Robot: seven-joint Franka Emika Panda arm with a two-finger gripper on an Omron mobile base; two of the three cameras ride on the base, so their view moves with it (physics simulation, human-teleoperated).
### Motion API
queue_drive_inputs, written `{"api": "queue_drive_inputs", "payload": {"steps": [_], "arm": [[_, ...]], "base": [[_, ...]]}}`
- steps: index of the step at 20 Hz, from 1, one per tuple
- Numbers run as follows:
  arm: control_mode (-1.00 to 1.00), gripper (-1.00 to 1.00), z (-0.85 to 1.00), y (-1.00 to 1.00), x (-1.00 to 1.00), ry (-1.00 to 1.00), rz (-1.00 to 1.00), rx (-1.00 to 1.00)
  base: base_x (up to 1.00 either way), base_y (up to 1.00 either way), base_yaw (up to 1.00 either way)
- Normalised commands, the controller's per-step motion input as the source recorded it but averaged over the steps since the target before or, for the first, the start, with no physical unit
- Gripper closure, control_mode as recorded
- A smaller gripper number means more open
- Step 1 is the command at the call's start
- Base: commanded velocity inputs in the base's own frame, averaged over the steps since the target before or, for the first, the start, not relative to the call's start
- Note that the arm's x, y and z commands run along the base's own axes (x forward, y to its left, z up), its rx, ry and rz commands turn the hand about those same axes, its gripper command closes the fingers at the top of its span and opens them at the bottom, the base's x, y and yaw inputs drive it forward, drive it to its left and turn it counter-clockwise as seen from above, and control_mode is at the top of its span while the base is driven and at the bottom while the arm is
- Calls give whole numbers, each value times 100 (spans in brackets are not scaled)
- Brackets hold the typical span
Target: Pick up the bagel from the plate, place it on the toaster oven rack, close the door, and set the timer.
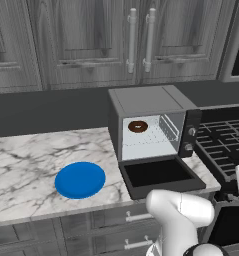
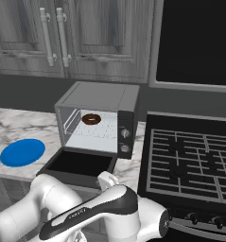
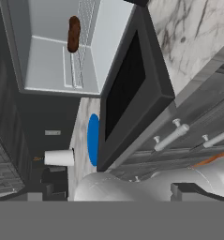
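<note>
Brown bagel (image 1: 137,126): lies on the toaster oven rack (image 1: 148,139), placing looks done.
Blue plate (image 1: 80,180): bare, on the marble counter (image 1: 26,170).
Door (image 1: 160,175): dropped open, not yet closed.
Timer: likely not yet set.
Hand: fingers apart, holding nothing.

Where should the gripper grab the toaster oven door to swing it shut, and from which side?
Judging by its pose, take the door at its free front edge, farthest from the hinge at the oven mouth. It lies flat, folded down over the counter edge, so come from below and in front and lift upward. Its handle isn't clearly visible. The bagel already sits inside.
</note>
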Motion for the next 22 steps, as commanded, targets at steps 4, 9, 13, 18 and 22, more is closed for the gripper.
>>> {"api": "queue_drive_inputs", "payload": {"steps": [4,9,13,18,22], "arm": [[-100,-100,-22,11,16,0,0,0],[-100,-100,-20,1,24,0,0,3],[-100,-100,-17,0,17,0,0,4],[-100,-100,-14,1,8,0,0,4],[-100,-100,-10,1,13,0,0,5]], "base": [[0,0,0],[0,0,0],[0,0,0],[0,0,0],[0,0,0]]}}
